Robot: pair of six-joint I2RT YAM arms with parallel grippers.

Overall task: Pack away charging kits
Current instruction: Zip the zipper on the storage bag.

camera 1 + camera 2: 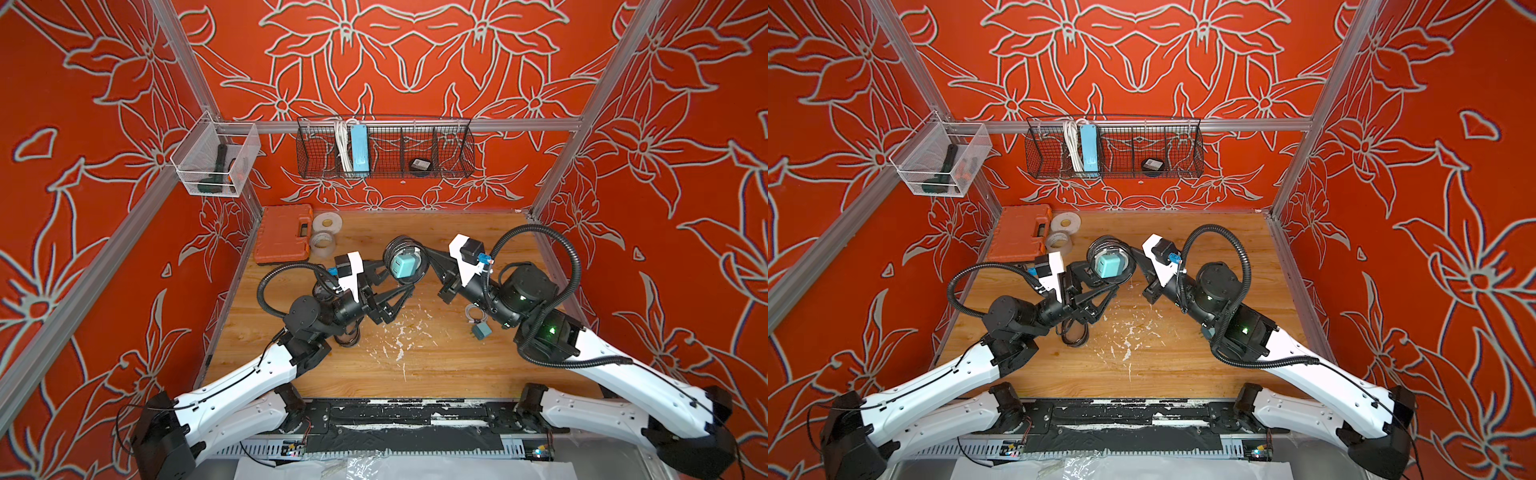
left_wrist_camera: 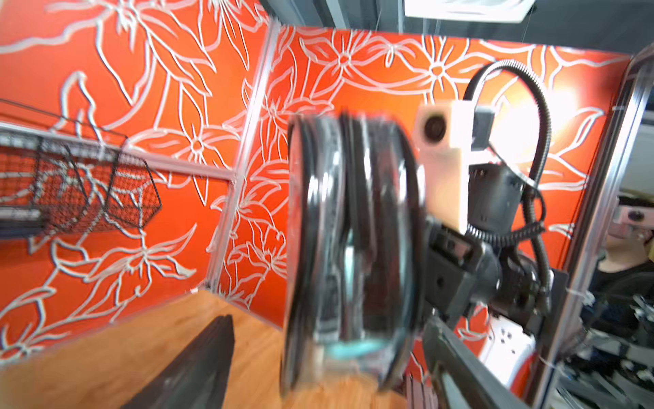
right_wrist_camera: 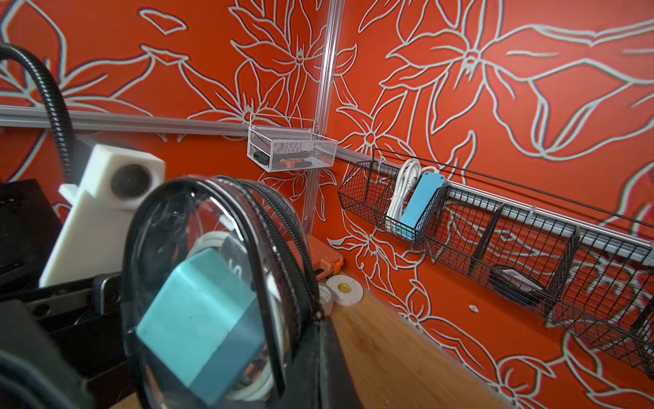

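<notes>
My right gripper (image 1: 422,252) (image 3: 320,318) is shut on the black zip rim of a clear oval case (image 1: 395,248) (image 3: 166,219) and holds it above the table. Inside the case lie one of the charging kits' teal cube adapter (image 1: 402,266) (image 1: 1105,266) (image 3: 198,318) and its white cable (image 3: 208,240). My left gripper (image 1: 399,279) (image 1: 1101,282) (image 2: 329,320) stands open, a finger on either side of the case, neither pressing it. Another teal adapter (image 1: 481,331) with a coiled white cable (image 1: 471,313) lies on the table under my right arm.
A second black-rimmed case (image 1: 1075,332) lies under my left wrist. An orange tool case (image 1: 282,235) and two tape rolls (image 1: 327,222) sit at the back left. On the back wall a black wire basket (image 1: 457,149) holds a blue power strip (image 1: 358,147). A white mesh basket (image 1: 216,166) hangs left.
</notes>
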